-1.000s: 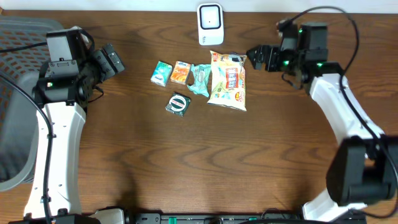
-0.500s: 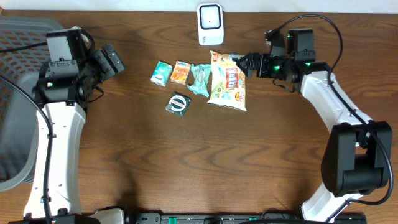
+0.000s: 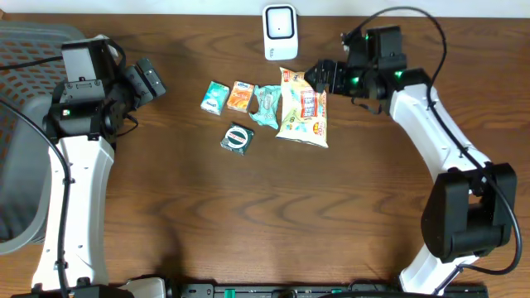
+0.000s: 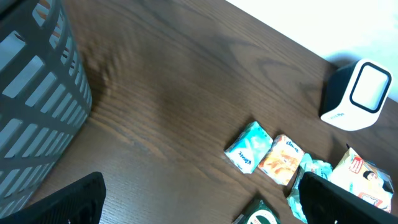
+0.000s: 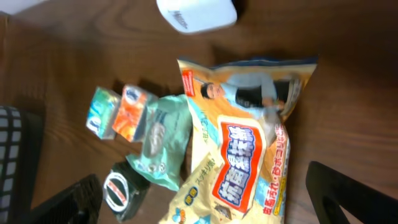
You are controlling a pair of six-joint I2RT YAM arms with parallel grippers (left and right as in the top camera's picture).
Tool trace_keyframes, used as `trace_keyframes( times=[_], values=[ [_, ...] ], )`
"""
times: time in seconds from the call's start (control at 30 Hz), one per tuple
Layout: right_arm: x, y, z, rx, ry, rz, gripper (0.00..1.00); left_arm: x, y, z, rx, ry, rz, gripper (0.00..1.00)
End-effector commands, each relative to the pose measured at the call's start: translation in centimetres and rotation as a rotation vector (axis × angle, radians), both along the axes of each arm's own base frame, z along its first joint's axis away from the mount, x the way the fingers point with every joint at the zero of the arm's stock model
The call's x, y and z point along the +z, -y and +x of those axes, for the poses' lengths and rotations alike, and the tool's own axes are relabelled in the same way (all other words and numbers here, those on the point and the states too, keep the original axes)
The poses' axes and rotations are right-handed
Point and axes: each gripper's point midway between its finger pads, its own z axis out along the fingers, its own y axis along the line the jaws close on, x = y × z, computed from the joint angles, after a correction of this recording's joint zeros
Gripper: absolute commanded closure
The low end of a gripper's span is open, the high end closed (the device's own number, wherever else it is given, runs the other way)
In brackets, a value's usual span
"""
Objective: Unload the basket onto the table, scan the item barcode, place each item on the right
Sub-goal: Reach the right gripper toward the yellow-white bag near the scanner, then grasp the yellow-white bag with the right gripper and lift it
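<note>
Right gripper (image 3: 319, 76) nearer snack bag (image 3: 304, 108), open

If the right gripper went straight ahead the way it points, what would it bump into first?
Probably the big snack bag: in the wrist view it lies straight ahead of the right gripper, between its open jaws. Its height is unclear.

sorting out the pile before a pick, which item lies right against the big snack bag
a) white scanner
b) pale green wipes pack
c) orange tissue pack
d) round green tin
b: the pale green wipes pack lies edge to edge with the snack bag, no gap showing
</note>
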Motion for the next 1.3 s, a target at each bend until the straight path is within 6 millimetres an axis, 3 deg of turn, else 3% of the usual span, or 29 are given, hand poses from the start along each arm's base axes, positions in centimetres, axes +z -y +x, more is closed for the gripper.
trace_keyframes(
  times=[0.0, 0.27, 0.43, 0.5, 0.6, 0.7, 0.77, 0.8, 0.9, 1.03, 1.27],
  values=[
    [-1.9, 0.2, 0.2, 0.016, -0.044, -0.044, 0.01, 0.0, -0.3, 0.0, 0.011, -0.003, 0.009, 0.02],
    [-10.4, -0.9, -2.0, 0.126, -0.255, -0.027, 0.01, 0.0, -0.3, 0.0, 0.011, -0.003, 0.009, 0.02],
    [-12.9, -0.7, -2.3, 0.123, -0.308, -0.029, 0.04, 0.0, -0.3, 0.0, 0.011, -0.003, 0.009, 0.02],
    [-12.9, -0.9, -2.2, 0.130, -0.303, -0.015, 0.16, 0.0, -0.3, 0.0, 0.011, -0.003, 0.009, 0.02],
    [-12.7, -1.0, -1.8, 0.132, -0.281, -0.010, 0.48, 0.0, -0.3, 0.0, 0.011, -0.003, 0.009, 0.02],
    [-12.6, -1.1, -1.6, 0.133, -0.271, -0.005, 0.69, 0.0, -0.3, 0.0, 0.011, -0.003, 0.009, 0.02],
    [-12.5, -1.2, -1.3, 0.135, -0.259, -0.001, 0.93, 0.0, -0.3, 0.0, 0.011, -0.003, 0.009, 0.02],
    [-12.4, -1.2, -1.2, 0.135, -0.252, 0.000, 0.99, 0.0, -0.3, 0.0, 0.011, -0.003, 0.009, 0.02],
    [-11.6, -1.1, -0.6, 0.130, -0.226, 0.011, 0.99, 0.0, -0.3, 0.0, 0.011, -0.003, 0.009, 0.03],
    [-8.9, -0.2, 0.5, 0.106, -0.162, 0.007, 0.99, 0.0, -0.3, 0.0, 0.011, -0.003, 0.009, 0.02],
    [-3.3, 3.9, 2.2, -0.006, 0.008, -0.177, 0.99, 0.0, -0.3, 0.0, 0.011, -0.003, 0.009, 0.02]
  ],
)
